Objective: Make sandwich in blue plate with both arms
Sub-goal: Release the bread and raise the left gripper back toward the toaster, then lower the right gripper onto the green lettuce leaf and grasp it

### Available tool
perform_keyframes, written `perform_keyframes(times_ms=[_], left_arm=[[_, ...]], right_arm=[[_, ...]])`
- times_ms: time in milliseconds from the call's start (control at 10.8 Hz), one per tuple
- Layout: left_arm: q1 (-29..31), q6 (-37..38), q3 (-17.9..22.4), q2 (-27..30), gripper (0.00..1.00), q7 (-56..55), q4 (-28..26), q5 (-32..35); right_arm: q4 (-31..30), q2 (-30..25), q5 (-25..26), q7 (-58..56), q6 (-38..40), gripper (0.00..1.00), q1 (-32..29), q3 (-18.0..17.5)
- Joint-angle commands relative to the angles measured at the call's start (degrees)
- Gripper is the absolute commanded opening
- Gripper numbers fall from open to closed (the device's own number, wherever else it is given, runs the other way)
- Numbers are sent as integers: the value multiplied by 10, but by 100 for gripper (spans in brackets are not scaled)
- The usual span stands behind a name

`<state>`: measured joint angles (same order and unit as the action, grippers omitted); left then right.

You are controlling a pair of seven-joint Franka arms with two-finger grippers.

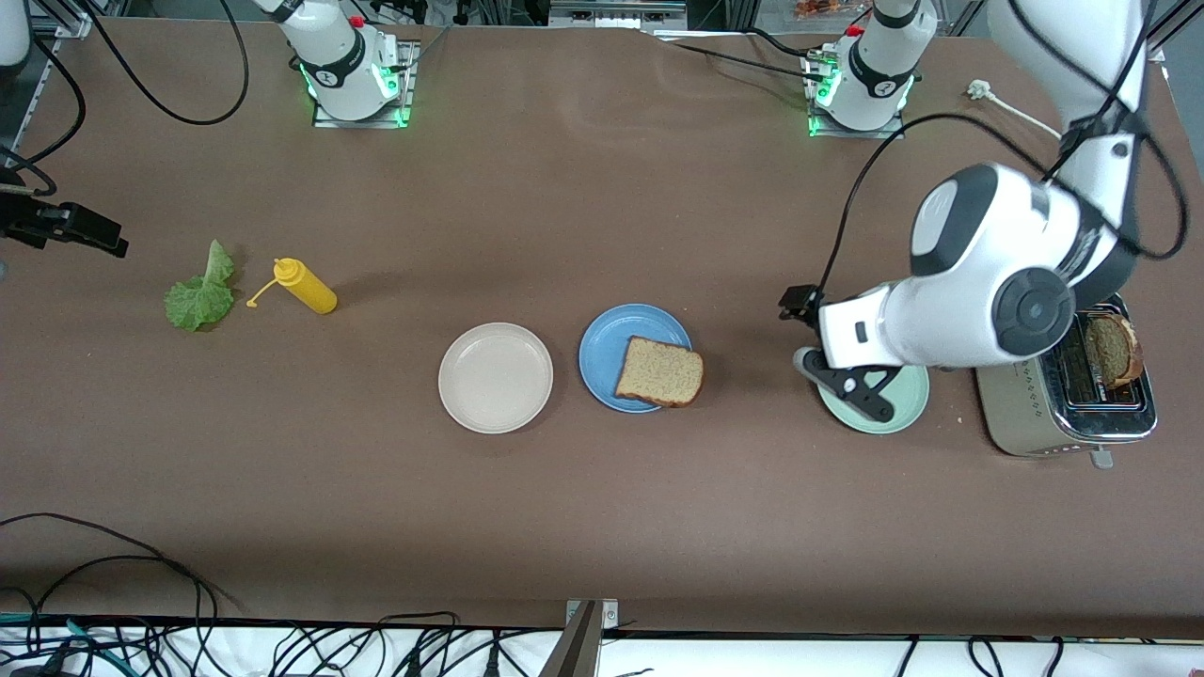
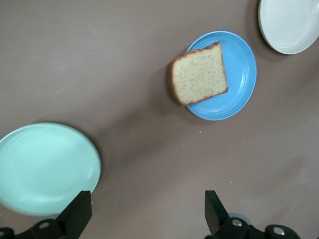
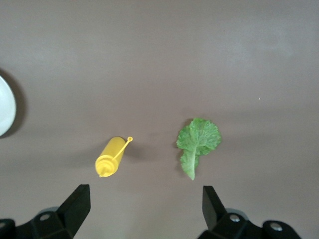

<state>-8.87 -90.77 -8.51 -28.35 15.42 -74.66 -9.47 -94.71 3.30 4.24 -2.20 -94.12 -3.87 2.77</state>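
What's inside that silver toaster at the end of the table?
A browned slice of bread stands in one slot of the toaster, its top sticking out. The lower part of the slice is hidden in the slot, and the left arm covers part of the toaster.

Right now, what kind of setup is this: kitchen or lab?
Most likely a robotics lab bench staged as a kitchen: two arm bases bolted to a brown table, loose cables along its edge, and props such as a toaster, a blue plate and a mustard bottle.

No legible text or labels.
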Motion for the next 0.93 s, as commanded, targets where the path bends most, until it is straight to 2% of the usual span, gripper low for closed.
perform_keyframes(times_ms=[0,185,370,463,555,740,833], left_arm=[[16,52,21,86,100,-22,-23,29],[12,56,57,160,100,-26,-57,43],[8,53,82,217,100,-27,-102,73],[11,39,83,236,100,-28,-109,139],[17,20,84,245,100,-29,-118,160],[34,-36,89,302,100,-28,-195,146],[40,-39,91,321,100,-29,-217,100]], right_arm=[[-1,29,34,-46,-27,100,-2,-1],[-16,56,37,-82,-69,100,-7,3],[-69,62,37,-109,-141,100,-9,20],[-112,63,37,-126,-197,100,-9,34],[-147,63,37,-134,-241,100,-9,48],[-216,64,35,-137,-315,100,-9,70],[-252,66,33,-139,-357,100,-10,80]])
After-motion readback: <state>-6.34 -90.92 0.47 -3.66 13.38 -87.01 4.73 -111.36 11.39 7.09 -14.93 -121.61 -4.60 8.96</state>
